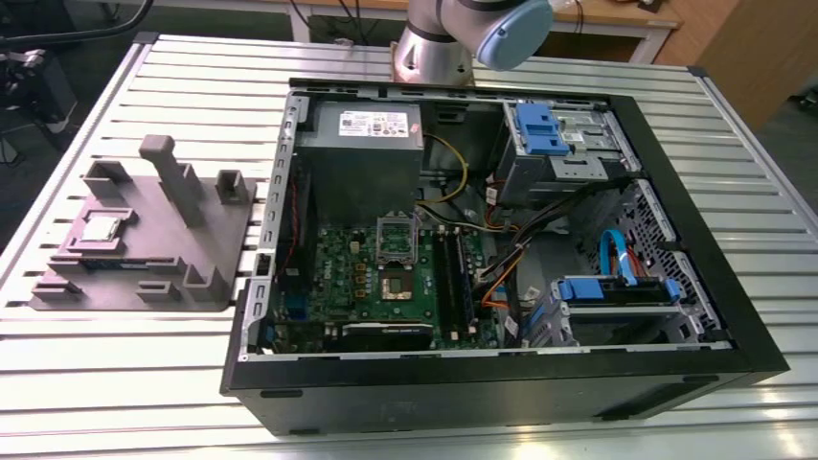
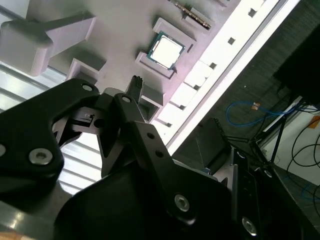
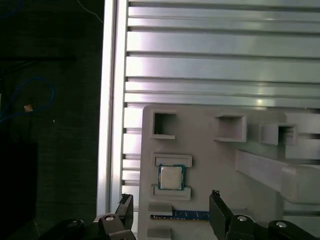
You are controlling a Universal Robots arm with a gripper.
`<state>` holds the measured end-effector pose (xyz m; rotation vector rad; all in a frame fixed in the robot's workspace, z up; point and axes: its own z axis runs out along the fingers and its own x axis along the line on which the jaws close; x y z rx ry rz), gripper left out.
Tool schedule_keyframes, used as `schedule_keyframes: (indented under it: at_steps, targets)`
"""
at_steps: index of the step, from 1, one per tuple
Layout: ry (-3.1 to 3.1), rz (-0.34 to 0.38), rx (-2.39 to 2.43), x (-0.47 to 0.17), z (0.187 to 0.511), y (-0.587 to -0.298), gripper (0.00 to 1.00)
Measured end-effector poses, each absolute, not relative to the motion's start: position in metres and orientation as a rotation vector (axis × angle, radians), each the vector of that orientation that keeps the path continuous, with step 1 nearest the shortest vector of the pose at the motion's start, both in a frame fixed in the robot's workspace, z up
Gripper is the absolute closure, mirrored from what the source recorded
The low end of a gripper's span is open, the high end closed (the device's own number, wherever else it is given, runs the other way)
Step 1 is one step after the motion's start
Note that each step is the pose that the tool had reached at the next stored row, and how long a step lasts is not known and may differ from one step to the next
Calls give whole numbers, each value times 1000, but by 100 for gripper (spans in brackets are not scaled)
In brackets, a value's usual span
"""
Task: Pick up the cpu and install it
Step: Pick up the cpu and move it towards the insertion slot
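Note:
The cpu [image 1: 102, 228] lies flat in a shallow pocket of the grey fixture block [image 1: 192, 254] at the exterior view's left, beside the open computer case [image 1: 511, 383]. Both wrist views look down on the cpu [image 3: 171, 177] [image 2: 166, 50], a silver square with a blue-green rim. My gripper [image 3: 171, 196] hovers above the fixture, open, its two black fingertips [image 3: 215, 196] spread wider than the chip and holding nothing. One fingertip [image 2: 135, 82] hangs near the chip's pocket. Inside the case, the motherboard [image 1: 345, 287] has its socket [image 1: 395, 280] uncovered, with the silver bracket [image 1: 394, 235] standing upright.
The fixture carries tall posts [image 1: 172, 177] and a memory stick [image 3: 180, 216] right beside the chip's pocket. The slatted table's edge [image 3: 114, 100] runs close by, with dark floor and cables beyond. The case holds a power supply [image 1: 368, 125], blue drive cages [image 1: 537, 129] and loose cables [image 1: 511, 259].

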<state>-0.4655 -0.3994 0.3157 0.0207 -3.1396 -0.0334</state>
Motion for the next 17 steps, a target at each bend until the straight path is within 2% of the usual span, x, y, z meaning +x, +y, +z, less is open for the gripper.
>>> schedule_keyframes:
  at_steps: [3, 9, 17]
  targets:
    - [-3140, -9, 21, -466, 314, -399, 29]
    - [-3139, -64, 21, -466, 309, -400, 29]
    - [-3139, -69, 21, -466, 309, -400, 29]
